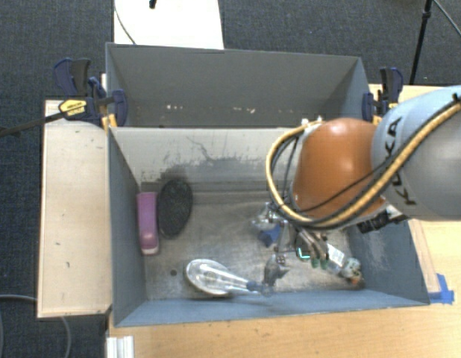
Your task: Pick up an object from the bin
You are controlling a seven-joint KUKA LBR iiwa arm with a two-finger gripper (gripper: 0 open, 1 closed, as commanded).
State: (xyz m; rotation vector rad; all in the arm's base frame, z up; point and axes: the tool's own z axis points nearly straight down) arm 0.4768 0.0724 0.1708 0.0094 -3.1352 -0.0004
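I am looking down at the gripper (274, 271), low over the floor of the bin (230, 80) at about 5 o'clock, just under the arm's orange cover. I cannot tell whether it is open or closed; the wrist and cables are hiding too much of it.

The thing nearest its tip is a clear spoon (214, 279), lying flat at 6 o'clock close to the front wall. Its bowl is pointing toward 9 o'clock and its thin handle is running toward 3 o'clock, ending right at the gripper. Whether the two are touching I cannot say.

I am judging the spoon to be light, stiff plastic, smooth and rather slippery. The bowl is looking too wide and rounded to pinch well. I am thinking the handle is the place to take it, across its narrow width, a little in from the end so it does not pivot and swing. Because it is lying flat on metal, it may skate away toward the front wall.

A small blue piece (268, 235) is sitting just beyond the gripper toward 12 o'clock. A purple block (147, 222) and a black brush (174, 206) are resting side by side at 9 o'clock, well apart from the gripper.
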